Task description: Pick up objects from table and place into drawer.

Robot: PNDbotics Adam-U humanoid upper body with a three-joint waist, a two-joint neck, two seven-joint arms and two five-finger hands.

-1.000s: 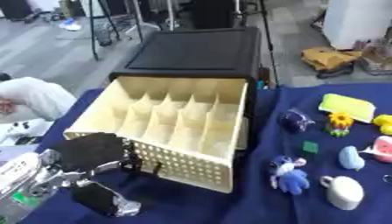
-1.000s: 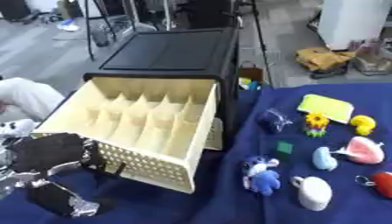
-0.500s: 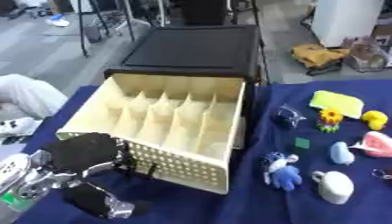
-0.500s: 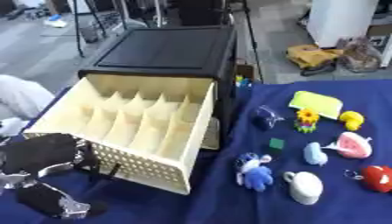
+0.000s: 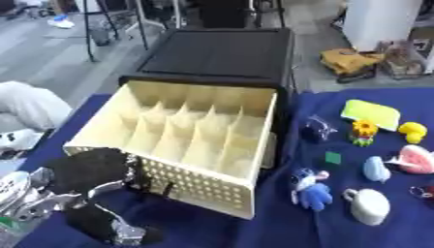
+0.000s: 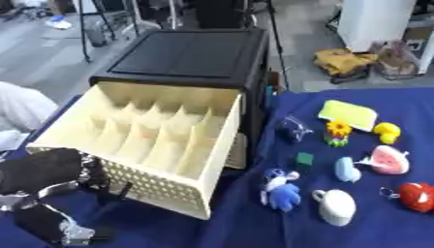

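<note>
We see the cream drawer pulled well out of its black cabinet, its divided compartments all bare as far as we can tell. Our left hand sits at about 7 o'clock in the view, just beside the drawer's perforated front near its left corner; we cannot tell whether its fingers are curled round anything or simply resting against the front. Our right hand shows in neither view.

The things to be stowed lie on the blue worktop from 2 to 5 o'clock, well apart from the left hand: a blue plush toy, a white mug-shaped thing, a light blue oblong piece, a small green cube, a flower toy, a yellow duck, a yellow-green flat pad, a pink-and-white piece, a dark blue crumpled thing and, in the right eye view, a red rounded thing. None is in the drawer yet, so we judge the placing has not begun.

The risks from here, as we judge them:
- The objects sit close together, so a reaching hand could knock a neighbour aside or off the edge at 3 o'clock.
- The left hand, so near the drawer front, could nudge the drawer partly closed.
- The compartments are narrow; a bulky item such as the plush could catch on a divider and perch instead of dropping in.
</note>
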